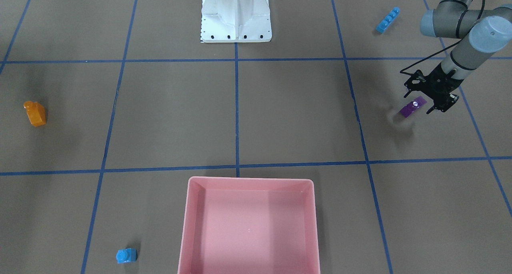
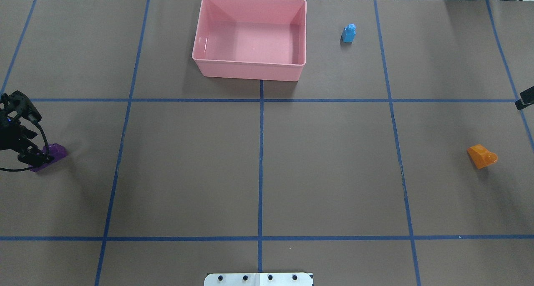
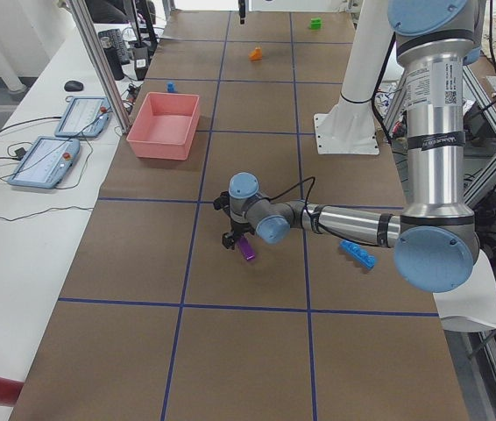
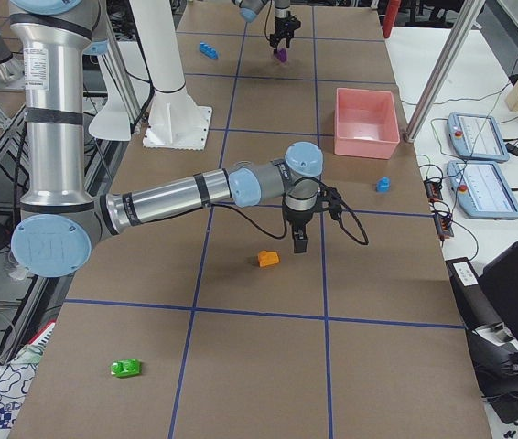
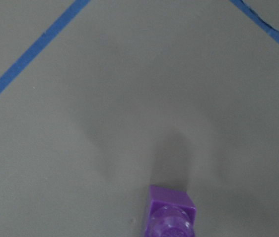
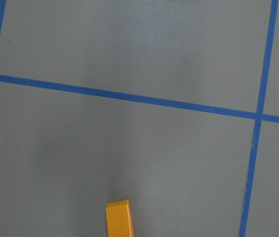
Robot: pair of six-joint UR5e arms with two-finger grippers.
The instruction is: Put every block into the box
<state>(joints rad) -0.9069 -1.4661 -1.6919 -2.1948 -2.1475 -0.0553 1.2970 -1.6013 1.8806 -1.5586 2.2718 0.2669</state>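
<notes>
Blocks are all sitting outside the one shallow pink plastic tray [image 1: 250, 180]: five studded bricks. Left gripper [image 1: 418, 103] is straddling the purple oblong brick [image 1: 408, 110] at the left edge, can't tell if it's clamping; next it's needing a firm pinch and lift. Right gripper [image 4: 300, 242] is hovering near the orange sloped brick [image 1: 35, 114], open and empty. Long blue brick [image 1: 388, 20], tiny blue brick [image 1: 126, 255] and green brick [image 4: 126, 369] are waiting.

We see the left arm [image 3: 432, 149] and right arm [image 4: 58, 119] as silver-grey tubes with pale blue joint caps, a white, black-screwed base [image 1: 236, 14], a black left pincer [image 1: 419, 103] and a black cable [image 1: 483, 2].
</notes>
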